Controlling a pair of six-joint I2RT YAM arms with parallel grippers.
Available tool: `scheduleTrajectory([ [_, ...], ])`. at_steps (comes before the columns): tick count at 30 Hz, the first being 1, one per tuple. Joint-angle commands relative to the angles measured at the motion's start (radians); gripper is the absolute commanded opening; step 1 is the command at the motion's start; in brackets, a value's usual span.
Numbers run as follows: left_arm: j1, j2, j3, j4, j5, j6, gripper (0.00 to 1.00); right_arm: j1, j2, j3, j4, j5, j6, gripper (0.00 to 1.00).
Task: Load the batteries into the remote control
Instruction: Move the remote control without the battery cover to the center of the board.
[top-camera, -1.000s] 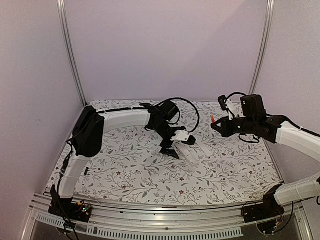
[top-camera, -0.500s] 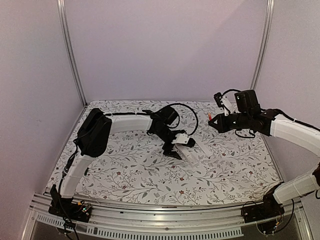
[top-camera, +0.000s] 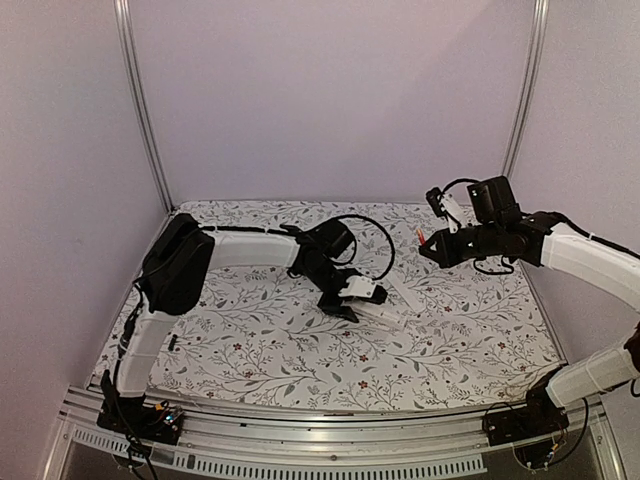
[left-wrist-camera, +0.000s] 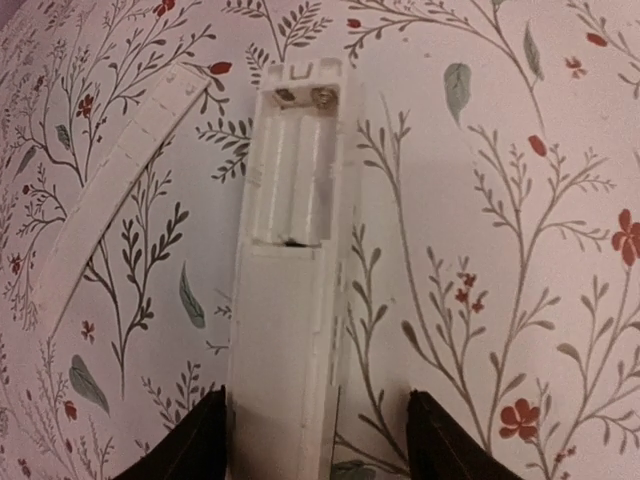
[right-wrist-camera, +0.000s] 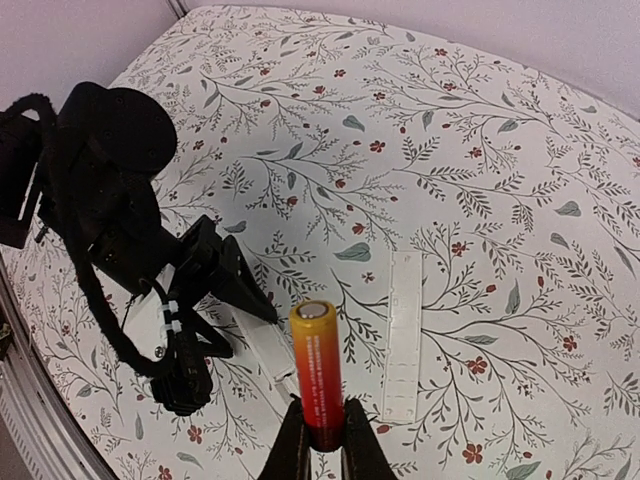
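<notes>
This was a robotics lab test cell rather than a lived-in room. Plain pale lilac wall panels (top-camera: 330, 100) closed it in on three sides, framed by bare aluminium corner posts (top-camera: 138, 110). A slotted aluminium rail (top-camera: 330, 440) ran along the table's near edge. Two black-and-white robot arms, left (top-camera: 250, 245) and right (top-camera: 590, 262), were bolted at its corners amid exposed wiring (top-camera: 150, 418). A white floral-printed cloth (top-camera: 250, 350) covered the table.

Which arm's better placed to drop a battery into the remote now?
Right: the right gripper holds the red-orange battery above the table; the left gripper straddles the remote, whose battery slot lies open and empty.
</notes>
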Motion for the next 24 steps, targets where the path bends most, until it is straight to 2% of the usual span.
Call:
scheduleTrajectory([
  [1, -0.047, -0.085, -0.191, -0.032, -0.040, -0.092, 0.59, -0.005, -0.047, 0.022, -0.044, 0.001, -0.023, 0.00],
  [6, -0.077, -0.232, -0.426, 0.208, -0.068, -0.168, 0.49, -0.006, -0.064, -0.011, -0.042, -0.014, -0.011, 0.00],
  [9, -0.082, -0.265, -0.481, 0.297, -0.118, -0.226, 0.44, -0.006, -0.071, -0.022, -0.040, -0.009, 0.000, 0.00],
  [16, -0.093, -0.300, -0.541, 0.288, -0.150, -0.270, 0.42, -0.005, -0.092, -0.035, -0.037, -0.002, 0.026, 0.00],
  [24, -0.091, -0.434, -0.727, 0.312, -0.239, -0.373, 0.41, -0.006, -0.039, -0.047, -0.026, -0.071, 0.020, 0.00],
])
